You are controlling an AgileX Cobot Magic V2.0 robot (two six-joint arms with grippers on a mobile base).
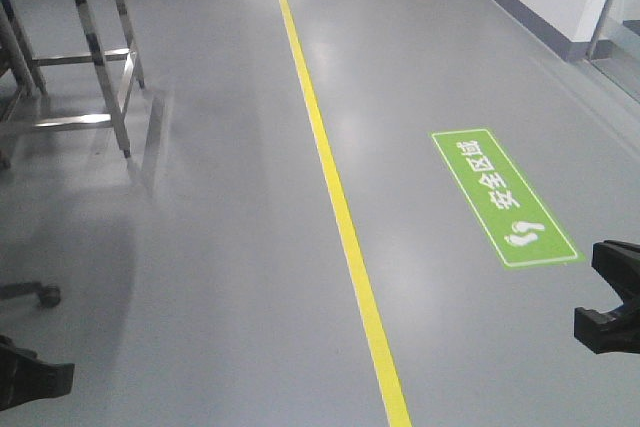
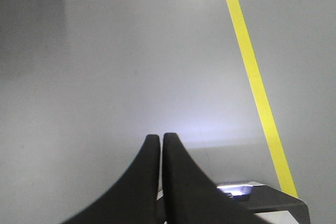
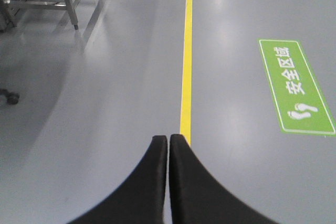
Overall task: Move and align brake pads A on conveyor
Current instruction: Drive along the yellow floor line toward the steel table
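Note:
The brake pads A and the conveyor are out of view in every camera. My left gripper (image 2: 160,137) is shut with nothing between its black fingers, hanging over bare grey floor. In the front view its dark body (image 1: 30,375) shows at the bottom left corner. My right gripper (image 3: 168,138) is also shut and empty, over grey floor well right of the yellow floor line (image 3: 186,77). Part of that gripper's body (image 1: 610,302) shows at the right edge of the front view.
A shiny steel table frame (image 1: 95,57) stands at the far left. The yellow line (image 1: 335,197) runs down the floor's middle. A green floor sign (image 1: 503,197) lies to the right. A castor wheel (image 1: 47,296) sits low left, and a wall base (image 1: 545,22) runs far right.

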